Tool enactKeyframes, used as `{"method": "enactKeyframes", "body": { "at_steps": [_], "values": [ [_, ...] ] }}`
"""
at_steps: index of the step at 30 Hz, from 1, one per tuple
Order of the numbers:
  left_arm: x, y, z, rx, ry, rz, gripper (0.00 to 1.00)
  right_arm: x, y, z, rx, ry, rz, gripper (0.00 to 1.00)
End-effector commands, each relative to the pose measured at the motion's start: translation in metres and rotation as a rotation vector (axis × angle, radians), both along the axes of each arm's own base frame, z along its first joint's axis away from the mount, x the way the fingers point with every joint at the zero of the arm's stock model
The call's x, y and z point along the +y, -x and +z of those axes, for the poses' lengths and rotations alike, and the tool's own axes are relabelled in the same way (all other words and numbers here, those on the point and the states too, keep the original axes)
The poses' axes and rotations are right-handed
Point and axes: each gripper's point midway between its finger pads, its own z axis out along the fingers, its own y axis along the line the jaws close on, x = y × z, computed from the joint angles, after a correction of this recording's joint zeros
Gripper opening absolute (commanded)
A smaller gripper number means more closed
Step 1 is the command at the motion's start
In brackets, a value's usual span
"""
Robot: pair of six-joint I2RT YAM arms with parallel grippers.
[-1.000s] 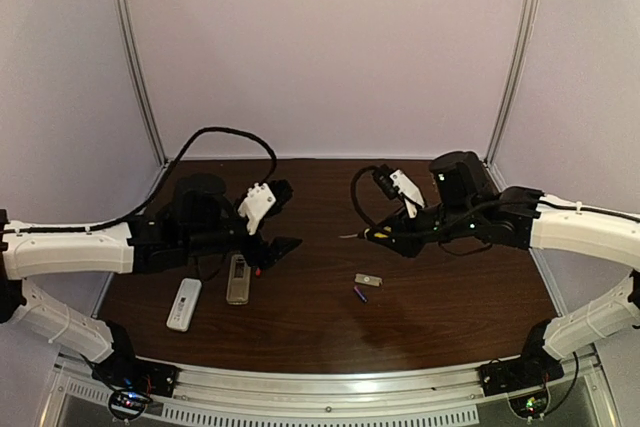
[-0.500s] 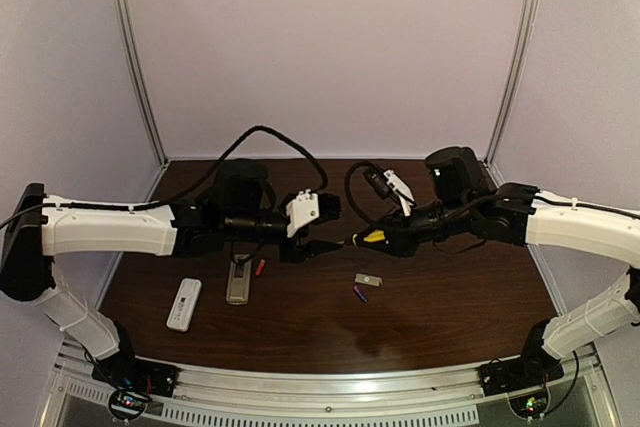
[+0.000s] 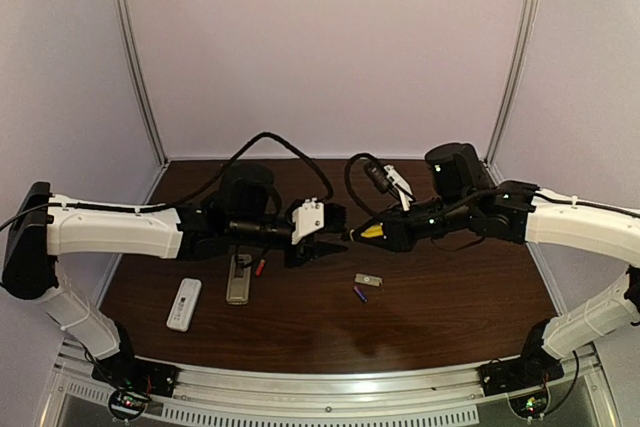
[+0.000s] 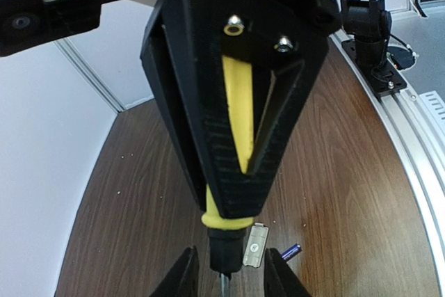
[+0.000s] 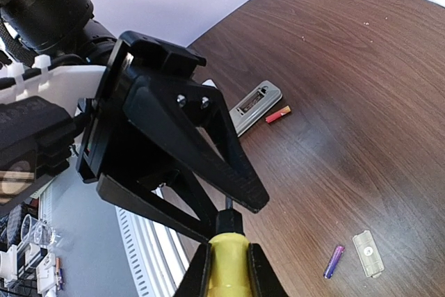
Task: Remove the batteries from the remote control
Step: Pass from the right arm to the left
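The grey remote control (image 3: pixel 238 280) lies left of centre with its battery bay uncovered (image 5: pixel 254 106). A red battery (image 3: pixel 261 267) rests on the table right beside it (image 5: pixel 278 114). A purple battery (image 3: pixel 359 294) lies near mid-table (image 5: pixel 334 261). My right gripper (image 3: pixel 368 233) is shut on the yellow-handled screwdriver (image 5: pixel 229 259), tip pointing left. My left gripper (image 3: pixel 338 239) meets it head-on, its fingertips (image 4: pixel 184 277) flanking the screwdriver's black collar (image 4: pixel 226 248) with small gaps on both sides.
A white remote (image 3: pixel 183 304) lies near the front left. The small grey cover plate (image 3: pixel 368 280) sits just above the purple battery (image 4: pixel 292 250). Both arms meet above the table's middle; a metal rail (image 3: pixel 330 387) runs along the near edge.
My left arm swung right from over the grey remote to the screwdriver's tip, and its jaws narrowed. My right gripper carried the screwdriver slightly left.
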Motion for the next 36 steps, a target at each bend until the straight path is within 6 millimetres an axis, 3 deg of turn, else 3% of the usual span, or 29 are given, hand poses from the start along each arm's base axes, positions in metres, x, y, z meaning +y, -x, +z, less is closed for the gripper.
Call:
{"method": "enactKeyframes", "body": {
  "at_steps": [1,10,19,21,24,31,36],
  "values": [
    [-0.008,-0.001,0.014,-0.046,0.044,-0.023,0.3,0.003,-0.004,0.018,-0.013,-0.042,-0.008,0.0],
    [-0.008,-0.004,0.011,-0.047,0.035,-0.006,0.0,0.005,-0.002,0.02,0.005,-0.053,0.004,0.0],
    [-0.006,-0.002,0.01,-0.048,0.026,-0.005,0.0,0.007,-0.002,0.02,0.018,-0.058,0.004,0.0],
    [-0.006,-0.001,0.01,-0.047,0.022,-0.006,0.0,0.007,-0.002,0.018,0.027,-0.054,-0.003,0.09],
    [-0.005,0.0,0.008,-0.04,0.016,-0.005,0.0,0.006,-0.003,0.015,0.04,-0.045,-0.012,0.3],
    [-0.001,0.002,0.005,-0.029,0.013,0.008,0.0,0.006,-0.004,0.012,0.054,-0.039,-0.023,0.45],
    [0.002,0.002,0.001,-0.02,0.001,0.017,0.0,0.0,-0.007,0.011,0.042,-0.019,-0.051,0.65]
  ]
}}
